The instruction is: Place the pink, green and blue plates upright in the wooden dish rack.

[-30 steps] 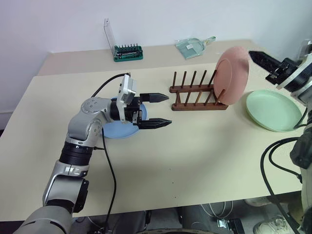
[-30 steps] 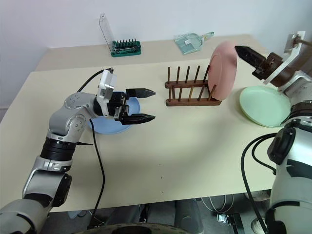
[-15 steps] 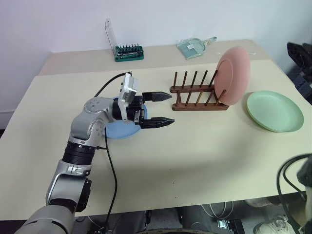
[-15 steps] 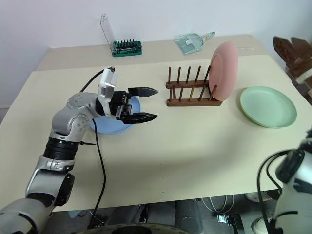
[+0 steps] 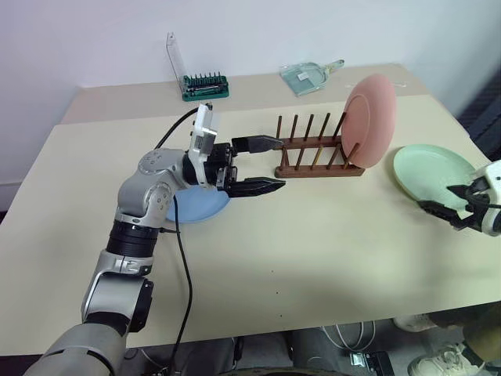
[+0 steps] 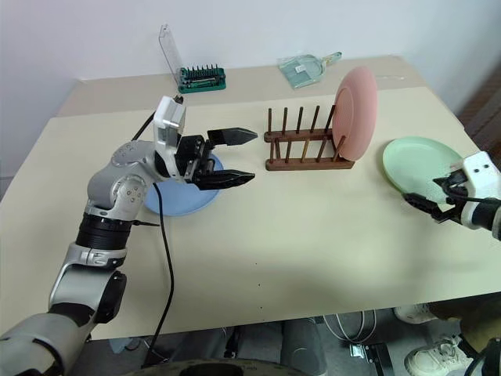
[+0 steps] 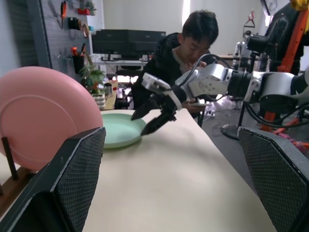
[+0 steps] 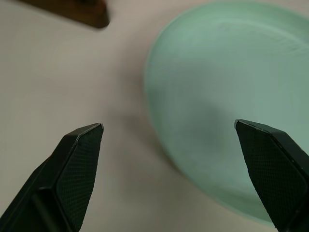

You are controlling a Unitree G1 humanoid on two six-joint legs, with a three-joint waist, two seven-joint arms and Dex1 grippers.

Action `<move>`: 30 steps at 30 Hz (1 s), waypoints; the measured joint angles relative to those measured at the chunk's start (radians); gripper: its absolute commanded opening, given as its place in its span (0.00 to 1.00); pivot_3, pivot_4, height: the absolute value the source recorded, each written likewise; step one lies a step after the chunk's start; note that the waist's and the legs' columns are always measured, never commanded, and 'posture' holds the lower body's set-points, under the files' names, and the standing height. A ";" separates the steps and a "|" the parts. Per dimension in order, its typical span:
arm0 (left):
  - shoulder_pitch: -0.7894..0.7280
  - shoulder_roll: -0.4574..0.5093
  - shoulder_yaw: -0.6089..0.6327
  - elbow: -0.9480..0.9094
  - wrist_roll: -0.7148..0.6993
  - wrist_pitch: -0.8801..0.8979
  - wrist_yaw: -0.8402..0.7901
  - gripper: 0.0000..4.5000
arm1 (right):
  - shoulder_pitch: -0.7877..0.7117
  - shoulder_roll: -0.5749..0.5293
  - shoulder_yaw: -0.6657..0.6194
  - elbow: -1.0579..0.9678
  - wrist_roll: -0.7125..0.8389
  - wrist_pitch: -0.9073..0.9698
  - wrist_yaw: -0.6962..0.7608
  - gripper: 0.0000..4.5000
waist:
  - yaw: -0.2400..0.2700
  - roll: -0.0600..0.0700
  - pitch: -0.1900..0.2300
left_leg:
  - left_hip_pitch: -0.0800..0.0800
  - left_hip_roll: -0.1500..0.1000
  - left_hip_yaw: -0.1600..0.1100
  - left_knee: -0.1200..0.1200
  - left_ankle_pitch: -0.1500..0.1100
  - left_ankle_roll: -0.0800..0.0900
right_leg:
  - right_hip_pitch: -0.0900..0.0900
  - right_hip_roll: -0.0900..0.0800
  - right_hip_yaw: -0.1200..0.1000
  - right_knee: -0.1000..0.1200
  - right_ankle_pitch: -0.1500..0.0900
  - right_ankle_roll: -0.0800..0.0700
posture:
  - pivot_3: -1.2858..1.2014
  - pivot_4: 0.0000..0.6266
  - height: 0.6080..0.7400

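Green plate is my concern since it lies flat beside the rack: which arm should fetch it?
Right. The right gripper, open, hovers at the green plate's near rim; the left gripper is left of the wooden dish rack.

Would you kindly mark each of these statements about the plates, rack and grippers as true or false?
1. The pink plate stands upright in the rack. True.
2. The green plate is in the rack. False: it lies flat on the table.
3. The right gripper is shut on the green plate. False: it is open beside it.
4. The blue plate lies flat under the left gripper. True.
5. The left gripper is open, holding nothing. True.
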 measured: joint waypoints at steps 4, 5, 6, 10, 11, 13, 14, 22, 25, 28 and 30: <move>0.000 0.009 -0.001 -0.002 0.008 -0.002 -0.001 1.00 | -0.038 0.000 0.080 0.076 -0.066 -0.043 -0.003 0.99 | 0.001 0.000 0.000 | 0.000 0.000 0.000 0.000 0.000 0.000 | 0.000 0.000 0.000 0.000 0.000 0.000 | 0.52 0.24 1.00; 0.002 0.015 -0.001 -0.004 0.009 -0.002 0.000 1.00 | -0.060 0.004 0.095 0.104 -0.078 -0.047 -0.006 0.99 | 0.001 0.000 0.000 | 0.000 0.000 0.000 0.000 0.000 0.000 | 0.000 0.000 0.000 0.000 0.000 0.000 | 0.52 0.24 1.00; 0.004 0.021 -0.001 -0.008 0.011 -0.002 0.002 1.00 | -0.084 0.009 0.107 0.136 -0.089 -0.052 -0.012 0.94 | 0.001 0.000 0.000 | 0.000 0.000 0.000 0.000 0.000 0.000 | 0.000 0.000 0.000 0.000 0.000 0.000 | 0.52 0.24 1.00; 0.022 0.032 0.000 -0.032 0.012 -0.002 0.013 1.00 | -0.165 0.016 0.130 0.243 -0.119 -0.071 -0.039 0.60 | 0.001 0.000 0.000 | 0.000 0.000 0.000 0.000 0.000 0.000 | 0.000 0.000 0.000 0.000 0.000 0.000 | 0.52 0.24 1.00; 0.024 0.033 0.000 -0.035 0.012 -0.001 0.016 1.00 | -0.172 0.015 0.133 0.254 -0.125 -0.083 -0.040 0.50 | 0.001 0.000 0.000 | 0.000 0.000 0.000 0.000 0.000 0.000 | 0.000 0.000 0.000 0.000 0.000 0.000 | 0.52 0.24 1.00; 0.025 0.039 0.000 -0.042 0.012 -0.001 0.021 1.00 | -0.184 0.016 0.152 0.272 -0.142 -0.103 -0.039 0.26 | 0.002 0.000 0.000 | 0.000 0.000 0.000 0.000 0.000 0.000 | 0.000 0.000 0.000 -0.001 0.000 0.000 | 0.52 0.24 1.00; 0.025 0.041 0.000 -0.043 0.012 -0.001 0.023 1.00 | -0.187 0.016 0.158 0.277 -0.147 -0.113 -0.038 0.15 | 0.002 0.000 0.000 | 0.000 0.000 0.000 0.000 0.000 0.000 | 0.000 0.000 0.000 -0.001 0.000 0.000 | 0.52 0.24 1.00; 0.025 0.040 0.000 -0.039 0.013 -0.001 0.026 1.00 | -0.275 0.024 0.161 0.370 -0.176 -0.193 -0.112 0.02 | 0.001 0.000 0.000 | 0.000 0.000 0.000 0.001 0.000 0.000 | 0.001 0.000 0.000 -0.001 0.000 0.000 | 0.52 0.24 1.00; 0.023 0.037 -0.003 -0.037 0.014 -0.002 0.025 1.00 | -0.408 0.021 0.110 0.475 -0.178 -0.244 -0.257 0.02 | -0.002 0.001 0.001 | 0.000 0.000 0.000 0.000 0.000 -0.001 | 0.000 0.000 0.000 -0.001 0.001 0.000 | 0.52 0.24 1.00; 0.022 0.034 -0.006 -0.032 0.015 -0.009 0.025 1.00 | -0.539 0.014 0.024 0.520 -0.144 -0.320 -0.346 0.02 | -0.001 0.002 0.001 | 0.000 0.001 0.000 -0.002 0.000 -0.001 | -0.001 0.001 0.001 -0.001 0.000 0.000 | 0.52 0.24 1.00; 0.021 0.032 -0.007 -0.026 0.016 -0.012 0.025 1.00 | -0.628 0.038 -0.069 0.498 -0.046 -0.340 -0.337 0.02 | -0.004 0.002 0.001 | 0.000 0.001 0.000 -0.003 0.000 -0.001 | -0.001 0.001 0.001 -0.002 0.000 0.000 | 0.52 0.24 1.00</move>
